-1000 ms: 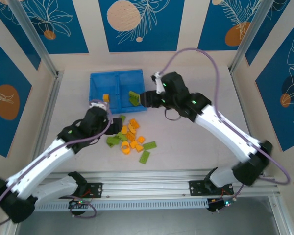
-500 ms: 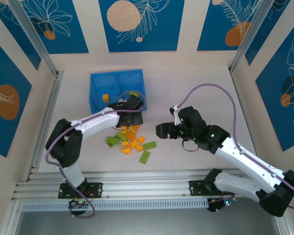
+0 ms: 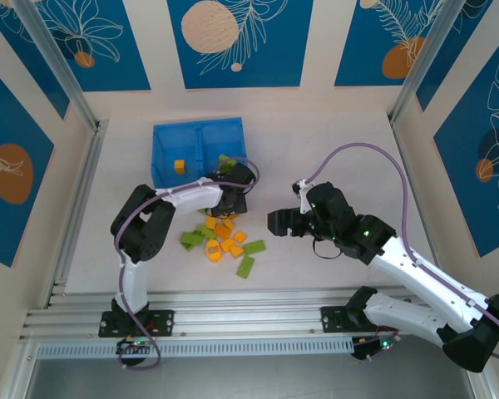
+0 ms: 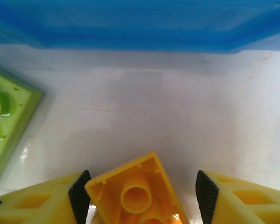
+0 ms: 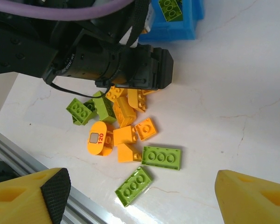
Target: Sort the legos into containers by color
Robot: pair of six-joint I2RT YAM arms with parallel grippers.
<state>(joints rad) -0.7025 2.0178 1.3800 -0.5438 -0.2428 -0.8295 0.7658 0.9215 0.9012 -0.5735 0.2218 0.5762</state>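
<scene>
the left claw (image 4: 142,186) stands apart around an orange brick (image 4: 136,198) lying on the surface (image 4: 210,116), near the blue tray (image 4: 140,23). the right claw (image 5: 140,184) hangs wide apart and empty above the pile of legos (image 5: 126,135) beside that tray.

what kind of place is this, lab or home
Probably a lab robot cell: two arms bolted to a metal rail, blue printed panels walling a white table, toy bricks beside a blue tray.

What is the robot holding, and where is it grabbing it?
Nothing is held yet. The left gripper straddles an orange-yellow brick, a gap showing on one side. The right gripper is open and empty.
</scene>
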